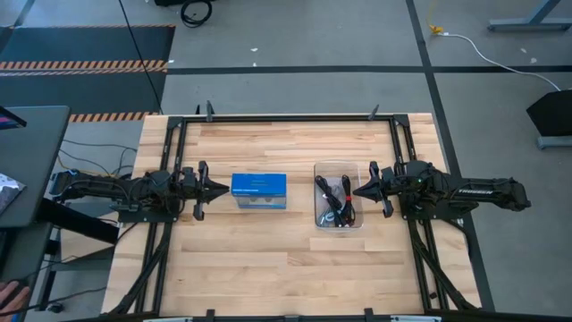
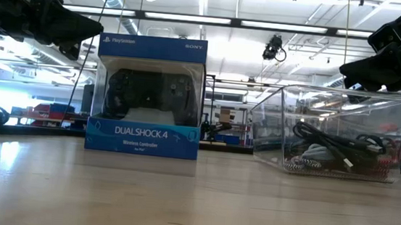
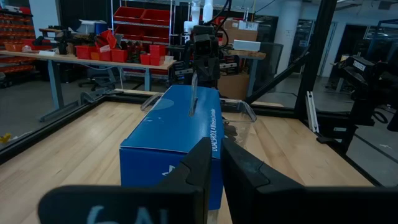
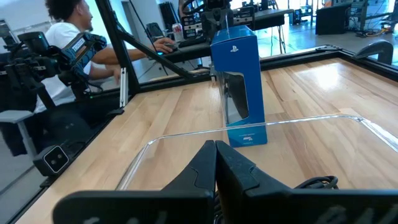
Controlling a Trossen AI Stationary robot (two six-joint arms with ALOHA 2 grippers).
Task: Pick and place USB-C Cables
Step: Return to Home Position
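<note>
A blue controller box (image 1: 259, 190) stands near a clear bin (image 1: 344, 171) on a wooden table (image 1: 268, 259).

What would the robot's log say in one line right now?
USB-C cables: in clear tray | left end effector: shut, near blue box | right end effector: shut, above tray's edge

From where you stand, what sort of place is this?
Probably a robotics lab or workshop: red storage bins on shelving behind a workbench, a hazard-striped floor mat near the wooden table, and the left arm and right arm waiting at its two sides.
</note>
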